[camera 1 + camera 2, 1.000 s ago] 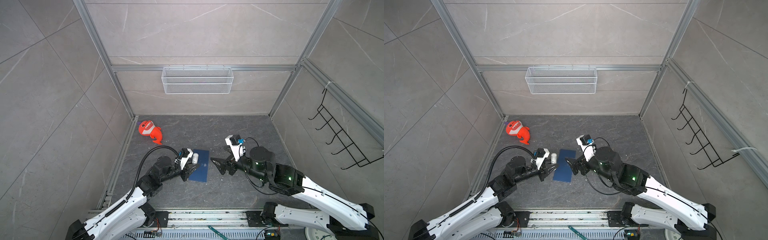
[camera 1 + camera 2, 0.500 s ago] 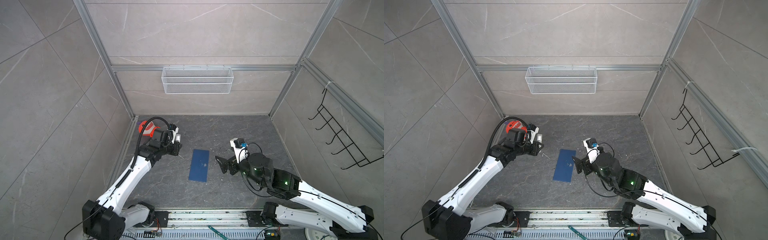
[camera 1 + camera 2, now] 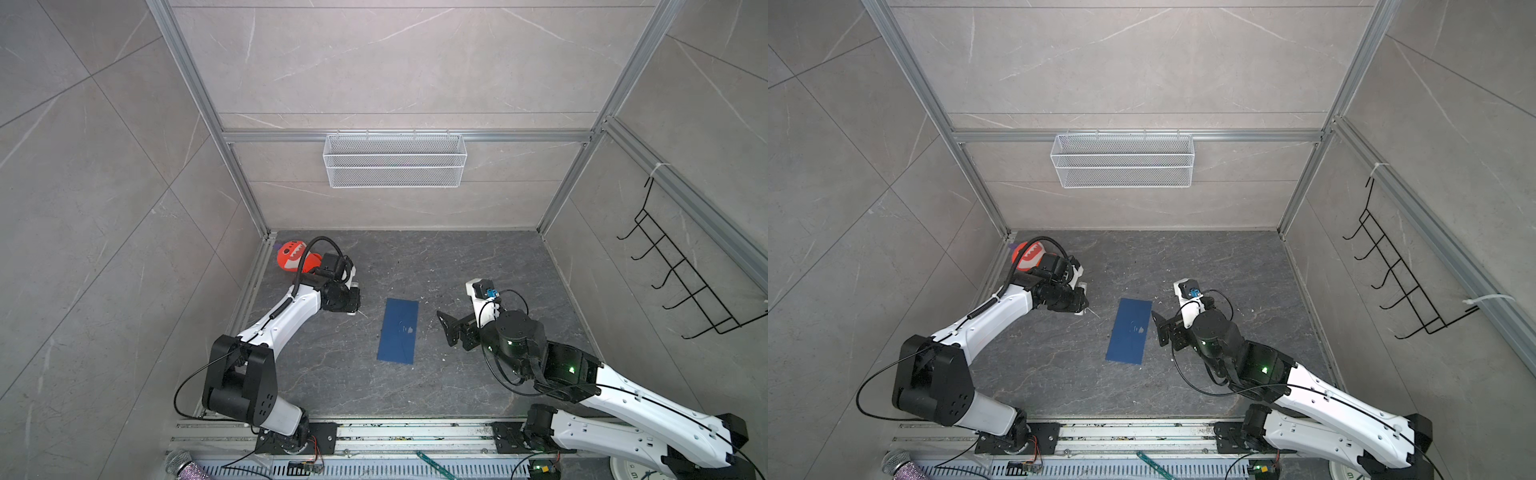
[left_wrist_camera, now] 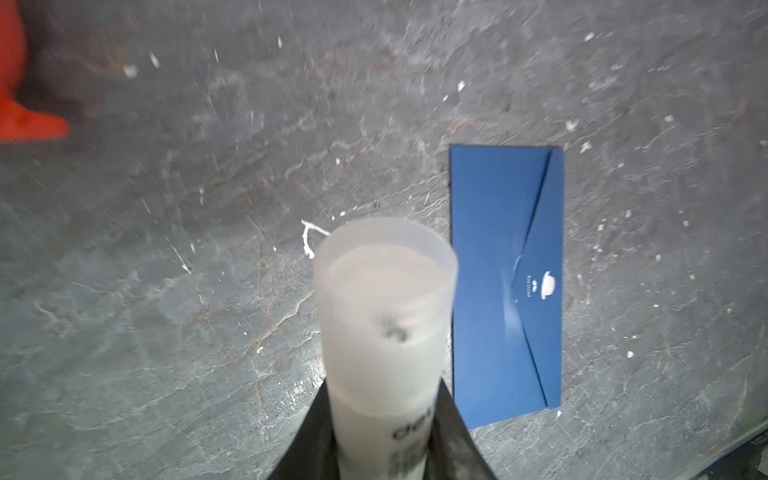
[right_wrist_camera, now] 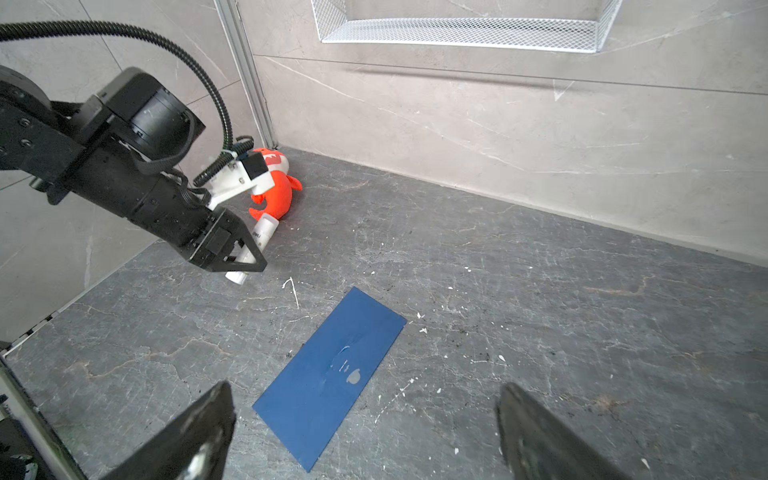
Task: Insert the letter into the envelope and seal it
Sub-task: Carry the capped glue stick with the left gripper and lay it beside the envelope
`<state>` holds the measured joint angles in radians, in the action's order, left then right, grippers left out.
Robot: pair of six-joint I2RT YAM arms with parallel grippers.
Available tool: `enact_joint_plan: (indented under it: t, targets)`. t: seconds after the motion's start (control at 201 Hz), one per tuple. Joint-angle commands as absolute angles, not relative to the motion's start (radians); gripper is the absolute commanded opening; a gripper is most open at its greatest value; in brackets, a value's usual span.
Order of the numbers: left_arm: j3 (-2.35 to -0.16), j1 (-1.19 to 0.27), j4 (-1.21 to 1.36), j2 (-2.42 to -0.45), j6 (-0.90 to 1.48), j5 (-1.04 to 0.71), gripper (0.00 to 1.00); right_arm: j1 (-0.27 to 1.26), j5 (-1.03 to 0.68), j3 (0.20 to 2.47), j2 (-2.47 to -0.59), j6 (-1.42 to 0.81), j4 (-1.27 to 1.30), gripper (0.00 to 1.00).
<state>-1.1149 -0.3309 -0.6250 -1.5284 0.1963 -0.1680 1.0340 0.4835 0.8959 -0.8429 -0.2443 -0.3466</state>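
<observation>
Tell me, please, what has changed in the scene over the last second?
The left gripper, still shut on the glue stick, pulled away from the envelope toward the orange toy at the back left. The right gripper, still open, drew back slightly to the right. The envelope stayed flat, flap closed.

1. Envelope (image 3: 398, 330) lies flat mid-floor (image 3: 457, 266), its length running roughly 12 to 6 o'clock.
2. Left gripper (image 4: 382, 415) is at its 10 o'clock, apart, with the glue stick (image 5: 264, 229) in it.
3. Toy (image 3: 295, 257) is farther out at 10 o'clock, in the corner.
4. Right gripper (image 3: 446, 330) is at 3 o'clock, near but not touching.
5. Basket (image 3: 395, 166) hangs on the back wall (image 3: 395, 208) at 12 o'clock.
6. Rack (image 3: 681, 282) hangs on the right wall (image 3: 602, 257) at 3 o'clock.
</observation>
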Motion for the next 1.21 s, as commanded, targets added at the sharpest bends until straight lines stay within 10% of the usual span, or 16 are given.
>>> enact_joint_plan:
  t: [0.0, 1.2]
  targets:
    - [-1.108, -0.327, -0.619, -1.569, 0.234, -0.193, 0.0, 1.037, 0.51, 0.881, -0.831, -0.262, -0.368, 0.99]
    - [-1.106, -0.325, -0.588, -1.829, 0.275, -0.24, 0.38, 1.035, 0.486, 0.885, -0.829, -0.283, -0.407, 0.99]
